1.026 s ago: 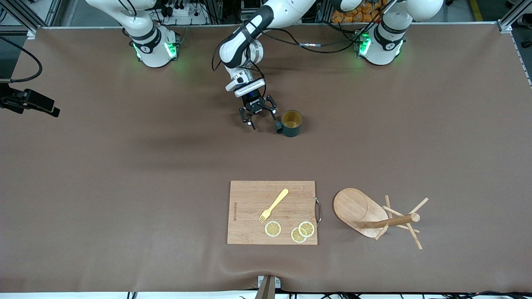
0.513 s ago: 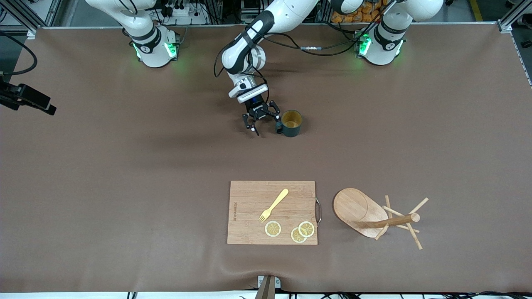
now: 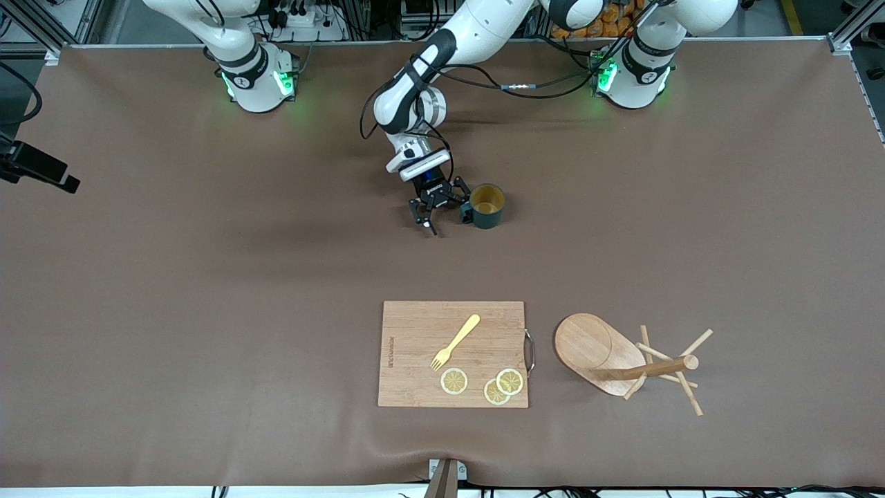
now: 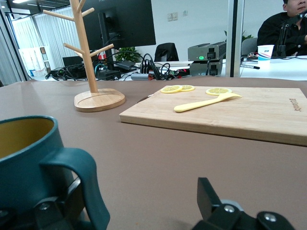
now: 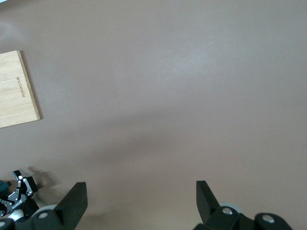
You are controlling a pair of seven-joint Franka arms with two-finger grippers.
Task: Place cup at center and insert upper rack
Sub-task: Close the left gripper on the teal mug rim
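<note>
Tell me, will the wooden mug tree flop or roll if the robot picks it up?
Probably not floppy: the upper rack looks like solid wood, so it should stay stiff. Its thin pegs might snap if squeezed. In the left wrist view it stands upright on its base, so it likely won't roll far. The broad oval base should steady it.

Setting: brown-covered table point(image 3: 173, 290) in an office-lab room.
You see white walls, with a large dark monitor point(image 4: 125, 23) near the table's edge in the left wrist view. Beside it hang pale vertical blinds point(image 4: 48, 33) over a bright window. A green potted plant point(image 4: 127, 53), a dark office chair point(image 4: 166, 51) and a white desk point(image 4: 283, 67) stand near the wall. Aluminium frame posts point(image 3: 845, 31) mark the table's corners, and light falls evenly from overhead.
</note>
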